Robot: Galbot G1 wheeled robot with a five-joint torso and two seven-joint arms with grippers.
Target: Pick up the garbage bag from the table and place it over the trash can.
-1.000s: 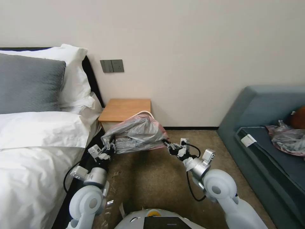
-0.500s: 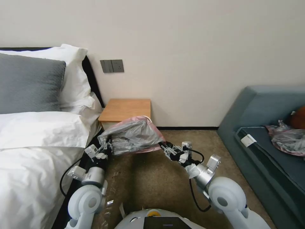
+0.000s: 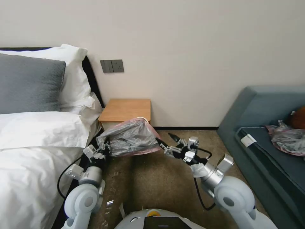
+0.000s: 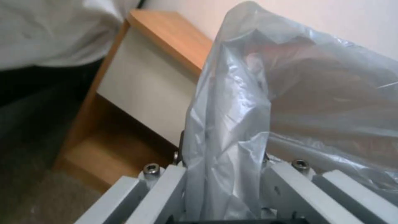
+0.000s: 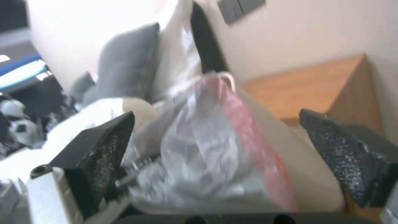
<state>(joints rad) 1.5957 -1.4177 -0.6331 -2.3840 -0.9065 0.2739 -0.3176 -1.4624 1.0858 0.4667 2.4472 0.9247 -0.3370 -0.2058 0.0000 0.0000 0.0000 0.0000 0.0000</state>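
The thin, limp garbage bag [image 3: 132, 138] hangs pinched in the left end effector [image 3: 105, 147], best held by its pink rim, while the right end effector [image 3: 168, 143] gapes wide just beside it.

Bag draped over the bin, in front of the nightstand

My garbage bag [image 3: 132, 140] is thin, wrinkly grey plastic with a pink rim, stretched over the trash can [image 3: 143, 119], of which I see just a sliver of cream rim at the top. One bunched corner sits pinched in my left gripper [image 3: 104, 148]. The nightstand [image 3: 125, 109], orange-brown with a white drawer front, stands just behind the bag against the wall, its top bare.
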